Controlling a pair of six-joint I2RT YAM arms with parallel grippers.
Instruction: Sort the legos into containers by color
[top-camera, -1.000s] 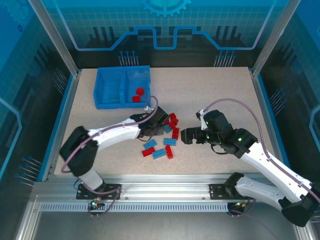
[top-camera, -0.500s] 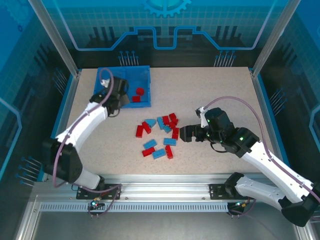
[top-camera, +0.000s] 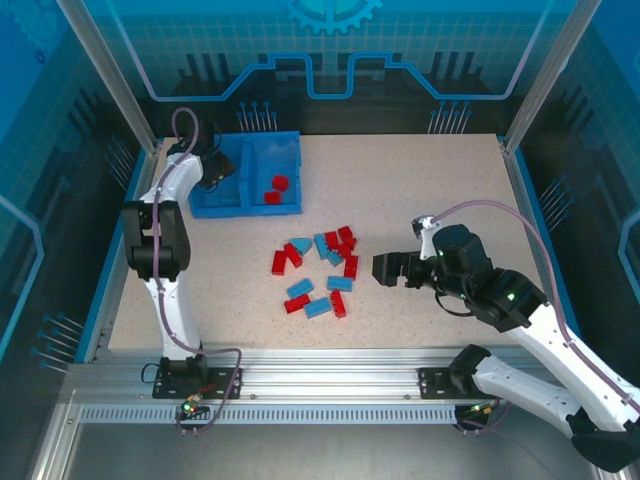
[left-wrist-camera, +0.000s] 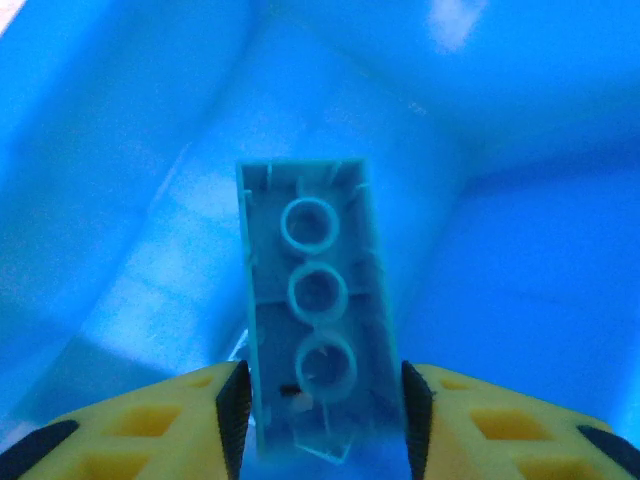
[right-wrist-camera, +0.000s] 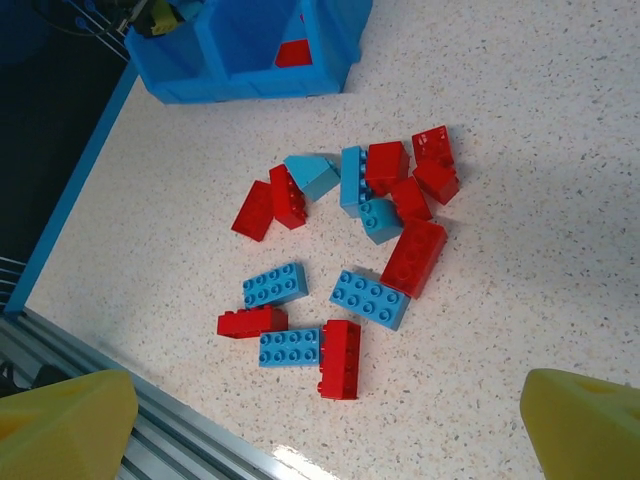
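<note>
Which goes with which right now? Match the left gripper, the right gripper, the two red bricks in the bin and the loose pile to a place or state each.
1. left gripper
2. right gripper
3. two red bricks
4. loose pile

A. on the table, between the bin and the right gripper
B. open, just right of the pile
C. lying in the bin's right compartment
D. shut on a light blue brick, in the bin's left compartment

Pairs: 1-D, 2-B, 3-C, 4-A

A robotics lab test cell: aluminium posts (top-camera: 108, 70) frame translucent blue panels (top-camera: 330, 60) printed with a gear and circuit lines, enclosing a speckled worktop (top-camera: 450, 190) with two arms (top-camera: 168, 300) bolted to a slotted rail (top-camera: 330, 385).
</note>
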